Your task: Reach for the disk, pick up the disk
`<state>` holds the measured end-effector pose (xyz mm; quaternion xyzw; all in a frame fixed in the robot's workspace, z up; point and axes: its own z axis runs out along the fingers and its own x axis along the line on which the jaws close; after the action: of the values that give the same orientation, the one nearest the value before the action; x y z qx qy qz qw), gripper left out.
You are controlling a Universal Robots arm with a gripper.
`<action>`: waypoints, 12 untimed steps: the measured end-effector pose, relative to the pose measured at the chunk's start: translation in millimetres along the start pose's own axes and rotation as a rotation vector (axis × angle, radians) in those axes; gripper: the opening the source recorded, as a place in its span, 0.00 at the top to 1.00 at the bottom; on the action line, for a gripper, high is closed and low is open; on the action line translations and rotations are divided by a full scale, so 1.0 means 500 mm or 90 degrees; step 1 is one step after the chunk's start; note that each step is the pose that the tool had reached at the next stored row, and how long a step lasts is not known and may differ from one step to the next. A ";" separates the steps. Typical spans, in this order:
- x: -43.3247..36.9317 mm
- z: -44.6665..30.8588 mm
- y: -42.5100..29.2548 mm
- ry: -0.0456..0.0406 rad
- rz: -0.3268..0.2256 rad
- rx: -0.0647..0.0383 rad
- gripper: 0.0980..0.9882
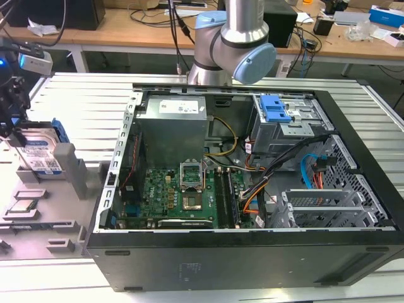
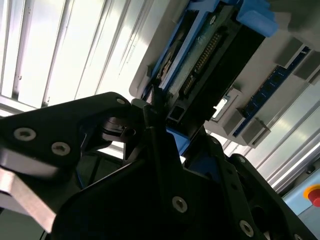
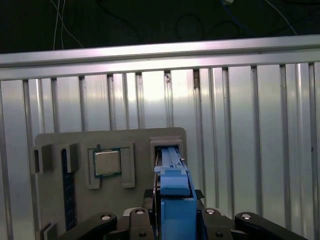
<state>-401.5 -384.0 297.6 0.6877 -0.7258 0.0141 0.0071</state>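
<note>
- Disk (image 1: 38,154) stands on edge in a slot of the grey holder plate (image 1: 44,237), at the exterior view's left and well apart from the open computer case (image 1: 240,265). We judge that this upright seat leaves both broad faces free for a pinch from above.
- In the first wrist view its blue frame (image 3: 175,187) runs straight up the middle of the gripper's body, so the approach looks centred on the thin edge.
- The gripper (image 1: 11,117) hangs right over the disk's upper edge. We cannot tell whether it is clamped on the disk or merely straddles it. The disk appears seated in its slot, not lifted.
- The CPU chip (image 3: 107,162) lies flat in its own recess just beside the disk's slot, apart from the gripper.
- The holder plate rests on the slatted metal table (image 1: 82,101), beside the case.
</note>
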 end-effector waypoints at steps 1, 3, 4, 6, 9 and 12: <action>0.000 -0.003 0.000 0.0000 0.000 0.000 0.70; 0.000 -0.014 0.000 0.0000 0.000 0.000 0.70; 0.001 -0.018 0.000 0.0001 0.000 0.000 0.70; 0.001 -0.024 0.000 0.0001 0.000 0.000 0.70; 0.001 -0.036 0.000 0.0001 0.000 0.000 0.70; 0.001 -0.050 -0.001 0.0001 0.000 0.000 0.70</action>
<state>-401.2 -383.9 322.5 0.6877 -0.7258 0.0140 0.0072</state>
